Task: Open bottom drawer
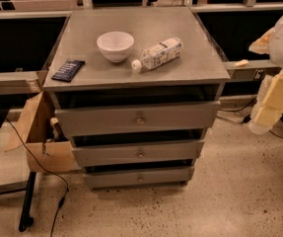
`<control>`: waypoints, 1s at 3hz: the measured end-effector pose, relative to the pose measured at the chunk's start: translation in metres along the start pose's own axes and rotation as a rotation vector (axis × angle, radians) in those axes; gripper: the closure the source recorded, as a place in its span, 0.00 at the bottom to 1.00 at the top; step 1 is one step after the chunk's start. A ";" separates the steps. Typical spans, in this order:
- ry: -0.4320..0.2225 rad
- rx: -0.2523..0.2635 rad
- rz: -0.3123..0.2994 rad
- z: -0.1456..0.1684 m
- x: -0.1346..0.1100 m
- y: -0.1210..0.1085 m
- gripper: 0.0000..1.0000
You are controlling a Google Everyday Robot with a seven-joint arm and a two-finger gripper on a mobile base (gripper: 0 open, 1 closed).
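Observation:
A grey cabinet [141, 78] stands in the middle of the camera view with three grey drawers stacked down its front. The bottom drawer [116, 177] is the lowest and narrowest front, just above the floor, with a small round brass knob [140, 178] at its centre. A dark gap shows above its front. The middle drawer [111, 154] and top drawer [101, 120] sit above it, each with its own knob. My gripper [271, 105], pale yellow and white, is at the right edge, well right of the cabinet and above the bottom drawer's level, touching nothing.
On the cabinet top lie a white bowl [115, 44], a plastic bottle [158, 54] on its side and a dark flat packet [68, 69]. An open cardboard box [42, 147] and a black cable [47, 177] are at the left. Speckled floor [180, 211] lies in front.

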State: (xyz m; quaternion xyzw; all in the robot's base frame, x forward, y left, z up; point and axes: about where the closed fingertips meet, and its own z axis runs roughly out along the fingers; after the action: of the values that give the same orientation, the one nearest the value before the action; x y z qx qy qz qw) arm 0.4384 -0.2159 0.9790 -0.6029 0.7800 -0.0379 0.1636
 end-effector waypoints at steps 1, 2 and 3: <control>0.000 0.000 0.000 0.000 0.000 0.000 0.00; -0.025 0.012 0.006 0.011 -0.002 0.000 0.00; -0.072 0.013 0.029 0.052 -0.005 0.002 0.00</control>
State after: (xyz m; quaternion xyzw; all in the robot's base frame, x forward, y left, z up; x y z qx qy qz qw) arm 0.4529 -0.2028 0.9304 -0.5912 0.7821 -0.0190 0.1961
